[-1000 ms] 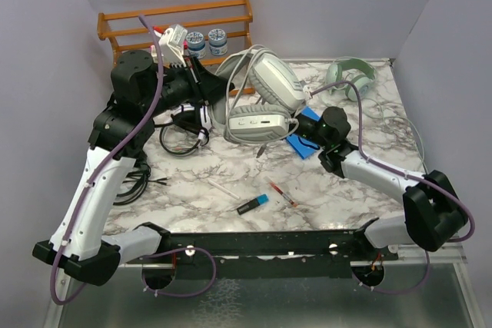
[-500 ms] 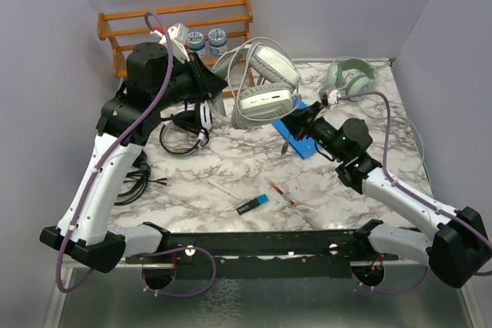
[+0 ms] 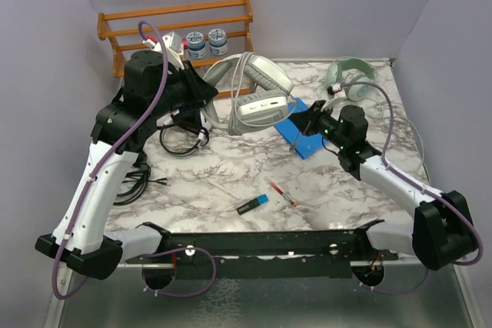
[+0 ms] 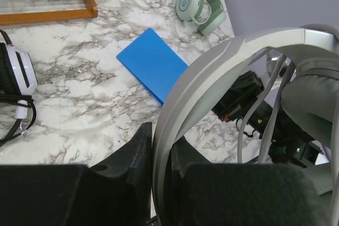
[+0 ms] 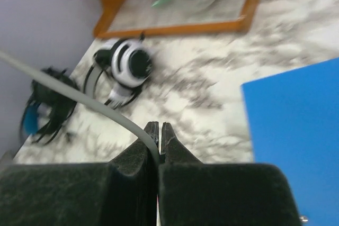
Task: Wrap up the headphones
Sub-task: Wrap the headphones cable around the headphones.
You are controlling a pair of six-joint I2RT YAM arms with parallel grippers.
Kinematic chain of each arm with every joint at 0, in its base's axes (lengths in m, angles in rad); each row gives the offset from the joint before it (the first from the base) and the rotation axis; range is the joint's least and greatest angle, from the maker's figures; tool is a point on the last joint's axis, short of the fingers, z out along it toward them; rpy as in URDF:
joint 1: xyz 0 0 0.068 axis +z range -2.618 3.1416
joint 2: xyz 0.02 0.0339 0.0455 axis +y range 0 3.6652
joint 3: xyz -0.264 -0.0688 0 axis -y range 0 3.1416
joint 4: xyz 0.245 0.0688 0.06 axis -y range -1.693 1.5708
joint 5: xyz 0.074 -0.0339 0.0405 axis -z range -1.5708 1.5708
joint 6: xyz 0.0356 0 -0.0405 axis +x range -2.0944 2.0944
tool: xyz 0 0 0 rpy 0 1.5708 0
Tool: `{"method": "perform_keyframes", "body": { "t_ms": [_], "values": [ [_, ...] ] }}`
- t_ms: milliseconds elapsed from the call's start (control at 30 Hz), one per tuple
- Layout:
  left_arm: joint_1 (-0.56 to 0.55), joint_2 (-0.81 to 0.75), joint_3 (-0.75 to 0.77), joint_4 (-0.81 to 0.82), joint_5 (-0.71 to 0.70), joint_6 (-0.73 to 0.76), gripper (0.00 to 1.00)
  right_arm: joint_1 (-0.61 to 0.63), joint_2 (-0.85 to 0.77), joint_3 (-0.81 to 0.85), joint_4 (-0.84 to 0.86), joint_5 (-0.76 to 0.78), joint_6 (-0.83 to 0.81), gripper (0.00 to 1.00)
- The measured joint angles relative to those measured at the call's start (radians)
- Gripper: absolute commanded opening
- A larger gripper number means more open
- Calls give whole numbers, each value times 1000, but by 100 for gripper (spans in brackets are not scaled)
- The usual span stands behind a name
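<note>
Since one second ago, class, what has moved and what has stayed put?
The right arm pulled back rightward, right gripper shut on the grey cable. The left gripper, clamped on the headband, turned the grey headphones, their near ear cup shifting toward the rack. The white-and-black headphones, green headphones and blue card stayed.

left arm (image 3: 91, 190), right arm (image 3: 393, 180): white links, black joints | cables (image 3: 162, 71): purple | fingers (image 5: 132, 158): black

Soft, even light falls from above; shadows on the marble table (image 3: 192, 167) are faint. Overhead and left wrist views are crisp. My right wrist view is blurred: rack (image 5: 175, 25) and white-and-black headphones (image 5: 130, 64) smear beyond my right pincer (image 5: 159, 126).
</note>
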Motion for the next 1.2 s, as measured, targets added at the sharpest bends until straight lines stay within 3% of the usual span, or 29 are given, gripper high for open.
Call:
{"method": "perform_keyframes", "body": {
  "t_ms": [133, 400, 700, 1200],
  "values": [
    [0, 14, 3, -17, -14, -28, 0, 41, 52, -60, 66, -200, 49, 1],
    [0, 50, -11, 29, -81, -146, 0, 322, 61, -100, 196, -299, 94, 1],
    [-7, 117, -58, 8, -240, -271, 0, 528, 52, -39, 217, -238, 126, 1],
    [-51, 133, -543, 346, -563, -339, 0, 558, 32, -2, 68, -95, 218, 15]
  ]
}}
